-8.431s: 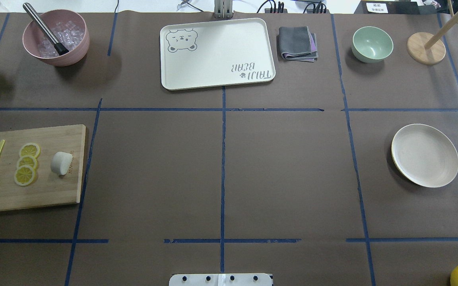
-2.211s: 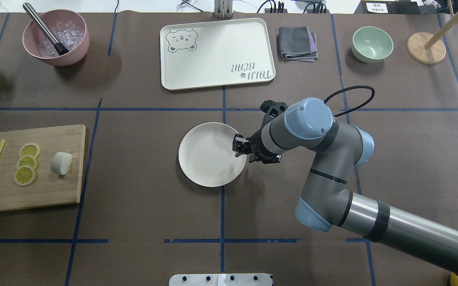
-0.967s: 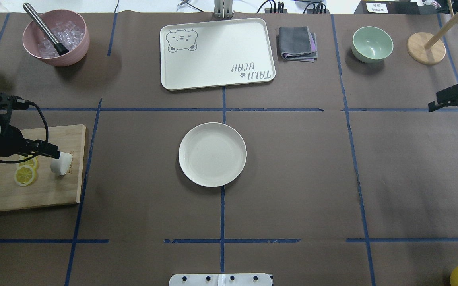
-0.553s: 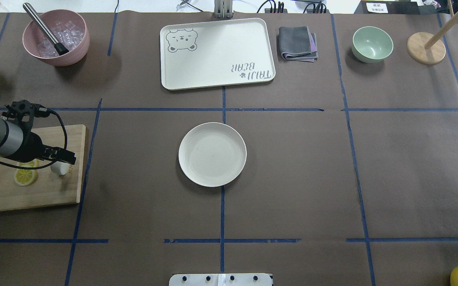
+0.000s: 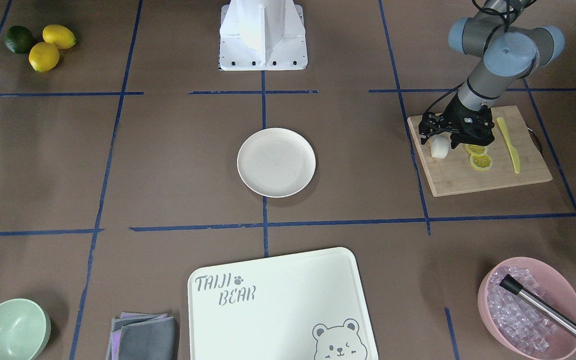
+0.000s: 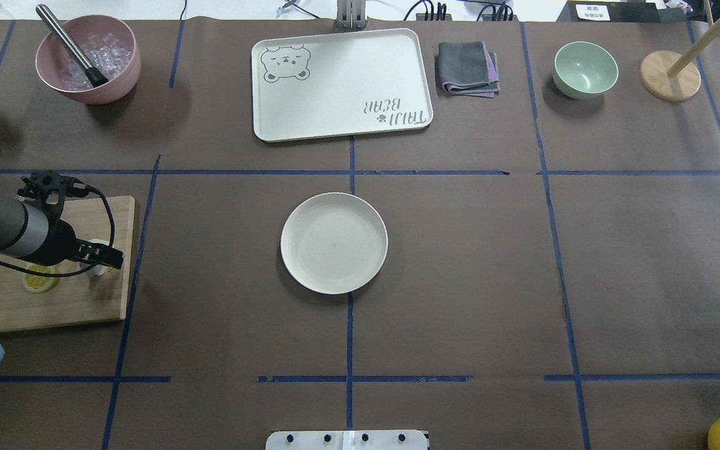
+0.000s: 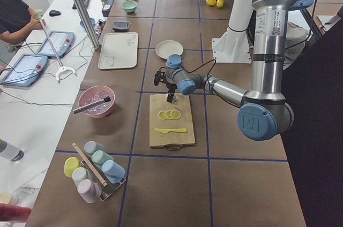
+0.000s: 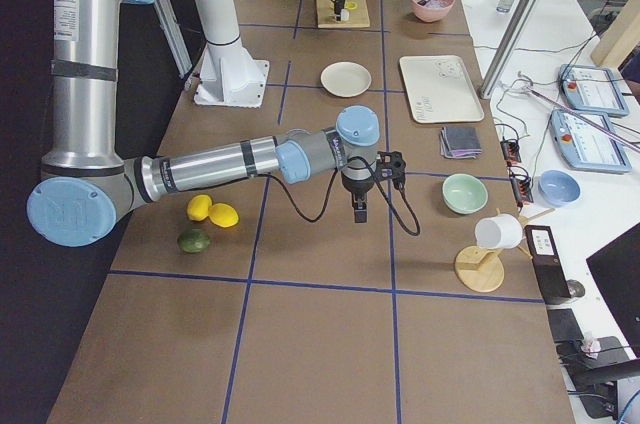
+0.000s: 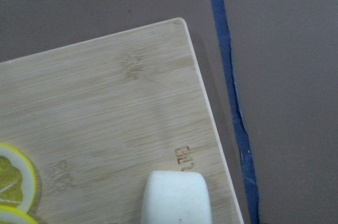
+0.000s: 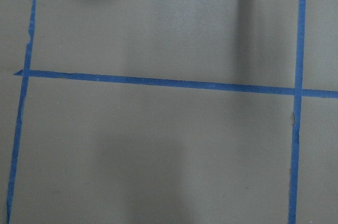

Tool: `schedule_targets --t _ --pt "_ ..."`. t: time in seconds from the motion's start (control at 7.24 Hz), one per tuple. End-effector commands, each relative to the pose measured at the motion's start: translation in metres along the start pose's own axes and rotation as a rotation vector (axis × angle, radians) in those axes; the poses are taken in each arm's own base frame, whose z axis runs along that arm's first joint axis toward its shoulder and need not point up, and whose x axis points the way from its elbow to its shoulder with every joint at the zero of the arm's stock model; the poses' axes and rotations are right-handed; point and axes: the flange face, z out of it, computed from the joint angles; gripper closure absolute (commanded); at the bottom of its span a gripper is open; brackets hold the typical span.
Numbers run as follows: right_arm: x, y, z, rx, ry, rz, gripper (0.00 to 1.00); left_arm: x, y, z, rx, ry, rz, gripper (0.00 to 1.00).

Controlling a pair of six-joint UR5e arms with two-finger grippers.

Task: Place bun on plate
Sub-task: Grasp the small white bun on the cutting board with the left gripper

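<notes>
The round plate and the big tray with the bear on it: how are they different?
Shape: the plate is round, the tray a rounded rectangle. Size: the tray is clearly larger than the plate. Marking: the plate is plain; the tray carries a bear face and the words TAIJI BEAR. Both are cream-white, shallow and hold nothing.

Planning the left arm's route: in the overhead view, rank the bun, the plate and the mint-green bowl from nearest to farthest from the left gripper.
1. bun: on the cutting board, right at the left gripper.
2. plate: middle of the table.
3. mint-green bowl: far side, towards the right.
</notes>
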Motion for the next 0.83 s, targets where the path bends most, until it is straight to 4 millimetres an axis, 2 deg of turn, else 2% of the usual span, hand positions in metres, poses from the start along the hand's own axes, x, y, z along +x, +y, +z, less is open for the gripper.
schedule_targets --t 0.0,0.28,0.55,0.69 --pt "-0.001 0.001 0.0 -0.001 -0.004 -0.001 0.0 -0.002 0.001 0.002 -0.004 -0.004 -0.003 0.39" --pt "-0.001 0.001 -0.001 -0.002 -0.009 0.002 0.0 0.002 0.0 -0.002 0.002 0.003 -0.001 0.58" --pt "-0.002 0.0 -0.002 -0.001 -0.013 0.0 0.0 0.013 -0.001 -0.012 0.01 0.03 0.008 0.63" --pt "-0.002 0.0 -0.002 -0.001 -0.013 0.001 0.0 0.03 -0.002 -0.033 0.033 0.068 0.024 0.63"
